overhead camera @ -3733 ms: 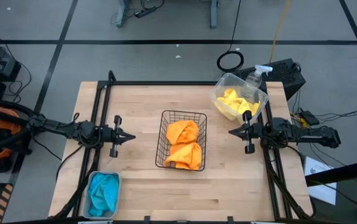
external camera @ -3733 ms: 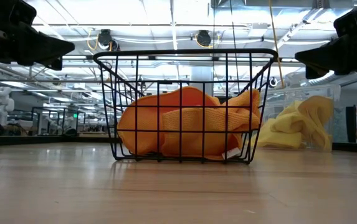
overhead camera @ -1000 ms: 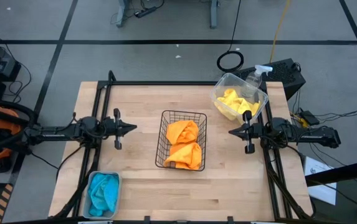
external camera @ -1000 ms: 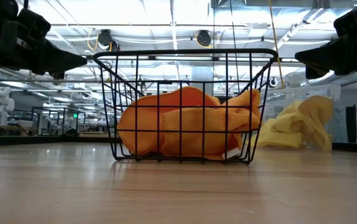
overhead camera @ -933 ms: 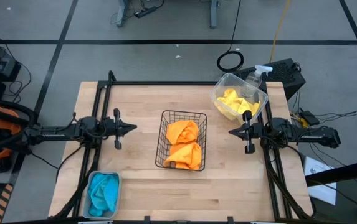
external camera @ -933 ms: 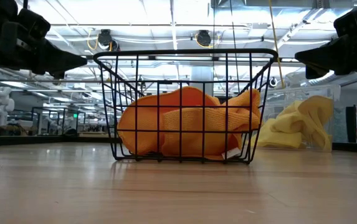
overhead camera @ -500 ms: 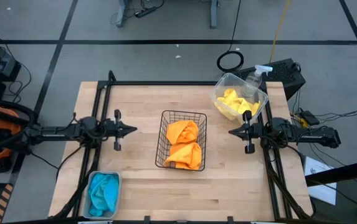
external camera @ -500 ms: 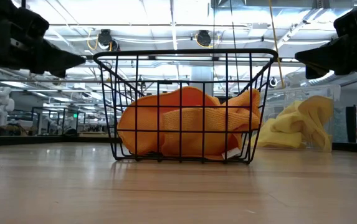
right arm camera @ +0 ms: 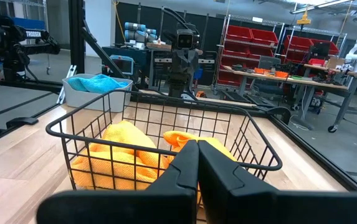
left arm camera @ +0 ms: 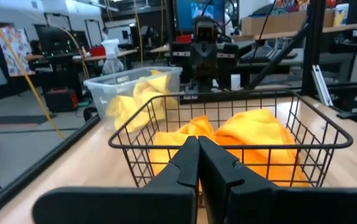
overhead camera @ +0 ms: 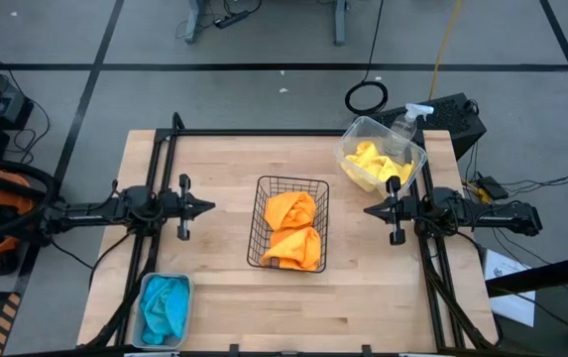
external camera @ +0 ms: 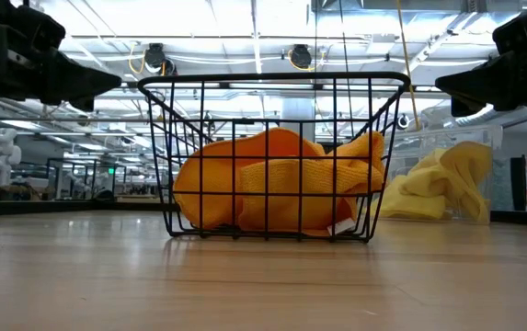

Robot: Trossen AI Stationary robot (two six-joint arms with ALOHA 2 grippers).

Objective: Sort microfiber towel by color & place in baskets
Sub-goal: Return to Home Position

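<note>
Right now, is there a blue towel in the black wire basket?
No, the black wire basket holds only orange towels; the blue towels lie in the grey tray.

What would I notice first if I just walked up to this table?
Probably the black wire-mesh basket in the middle of the pale wooden table, stuffed with bright orange fuzzy cloths. The left pincer and right pincer, both shut, point at it from either side. Yellow fuzzy cloths in a clear plastic tub glow at the far right corner.

Left gripper [overhead camera: 209,206] and right gripper [overhead camera: 369,210] hover facing each other, jaws closed
</note>
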